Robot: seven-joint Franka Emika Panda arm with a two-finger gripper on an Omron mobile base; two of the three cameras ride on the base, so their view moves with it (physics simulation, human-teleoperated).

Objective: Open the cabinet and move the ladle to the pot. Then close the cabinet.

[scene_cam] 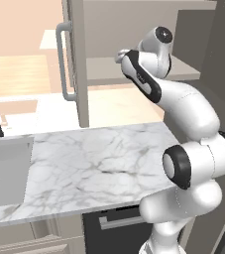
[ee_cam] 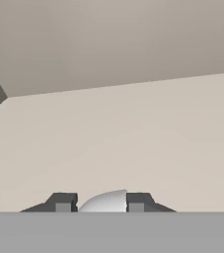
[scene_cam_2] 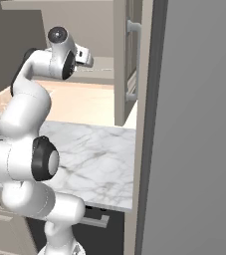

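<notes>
My claw [ee_cam: 101, 203] sits at the bottom centre of the hand view, its two dark blocky finger tips [ee_cam: 63, 201] drawn in narrow against a smooth, rounded pale-grey piece [ee_cam: 105, 202] that fills the gap between them; it touches both tips, but I cannot tell what it is. Ahead lies a flat matte beige shelf board [ee_cam: 133, 133] meeting a greyer back wall in a straight seam. In the left base view my glossy white arm with dark joints reaches into the beige-grey wall-hung cabinet [scene_cam: 134, 30], upper centre, whose recessed-panel door [scene_cam: 77, 59] stands swung open with its vertical silver bar handle [scene_cam: 61, 59] facing left. Below spreads a white marble counter [scene_cam: 94, 163] with grey veins, and a sunken grey sink [scene_cam: 5, 173] at the left edge.
</notes>
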